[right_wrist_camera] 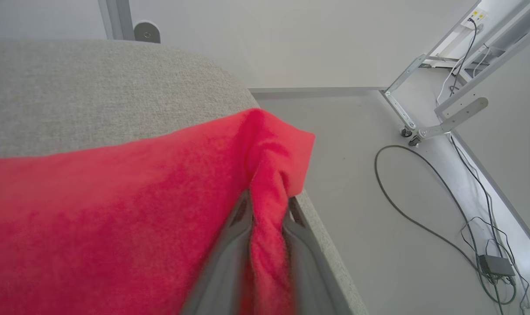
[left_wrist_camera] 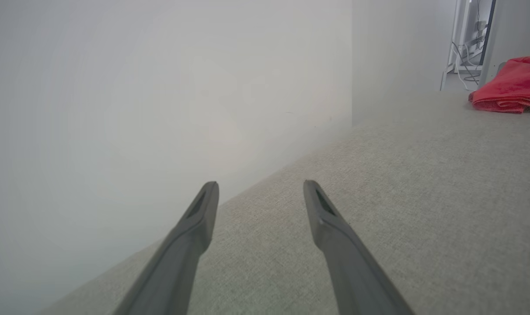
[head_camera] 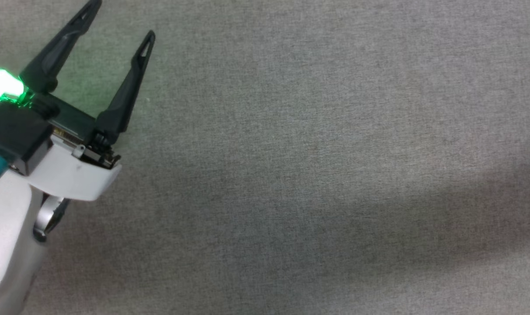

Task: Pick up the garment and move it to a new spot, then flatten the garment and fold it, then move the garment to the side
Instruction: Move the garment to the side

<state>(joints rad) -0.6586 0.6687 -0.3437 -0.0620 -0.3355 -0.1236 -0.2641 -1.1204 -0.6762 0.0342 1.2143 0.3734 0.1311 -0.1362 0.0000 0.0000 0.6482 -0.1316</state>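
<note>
Garment: you have one.
Grippers: you have two, the left gripper and the right gripper.
Grey fabric surface: one.
Adapter box: one.

Light is soft and even. In the head view a broad, faint shadow lies across the tabletop at lower right, and a green lamp by the left gripper glares white, tinting the tabletop around it. The garment blurs near the right wrist lens.

Wide free room across the grey fabric surface; a pale wall closes one edge; the garment heaps at a far corner; beyond it, floor cable and metal frame
</note>
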